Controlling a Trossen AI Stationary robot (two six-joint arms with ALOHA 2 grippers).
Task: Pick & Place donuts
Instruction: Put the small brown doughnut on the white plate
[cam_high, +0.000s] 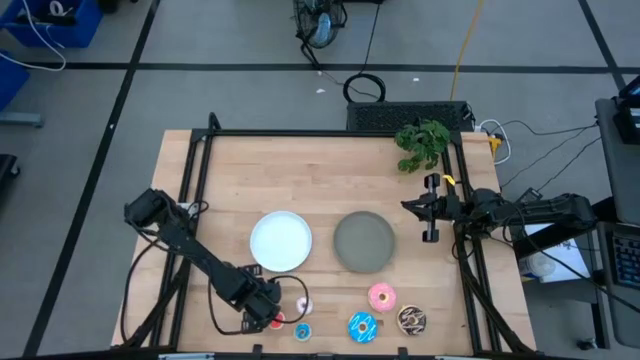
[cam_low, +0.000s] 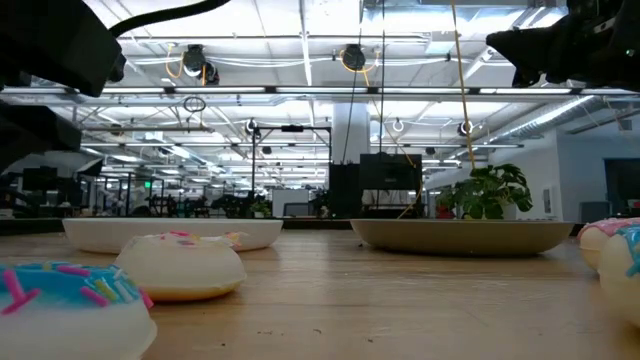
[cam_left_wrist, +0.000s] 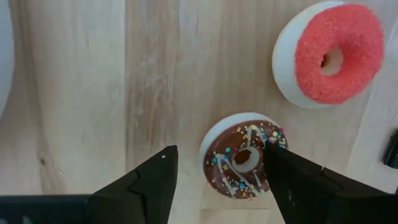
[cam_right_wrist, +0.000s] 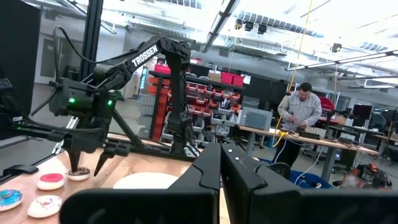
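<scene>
My left gripper (cam_left_wrist: 214, 168) is open and points down near the table's near edge, its fingers on either side of the small brown sprinkled donut (cam_left_wrist: 239, 163), which lies flat on the table. From the right wrist view I see the same gripper (cam_right_wrist: 84, 165) over that donut (cam_right_wrist: 79, 173). The small red donut (cam_left_wrist: 329, 53) lies just beside it. The small white donut (cam_high: 303, 305) and small blue donut (cam_high: 302, 331) lie close by. The larger pink (cam_high: 381, 296), blue sprinkled (cam_high: 361, 326) and chocolate sprinkled (cam_high: 411, 319) donuts sit further right. My right gripper (cam_high: 430, 205) waits shut, raised at the right. My left gripper comes from above, pointing down, with the brown donut between its open fingers. One fingertip (cam_left_wrist: 273, 149) shows over the donut's rim (cam_left_wrist: 264, 134), and the other fingertip (cam_left_wrist: 165, 158) stands apart from it. Whether that first finger touches the donut, I cannot tell.
A white plate (cam_high: 281, 240) and a grey plate (cam_high: 364, 241) lie mid-table, far of the donuts. A green plant (cam_high: 422, 143) stands at the far right corner. The black frame rail (cam_high: 470, 270) runs along the right side. A person (cam_right_wrist: 303, 109) works at a bench beyond the table.
</scene>
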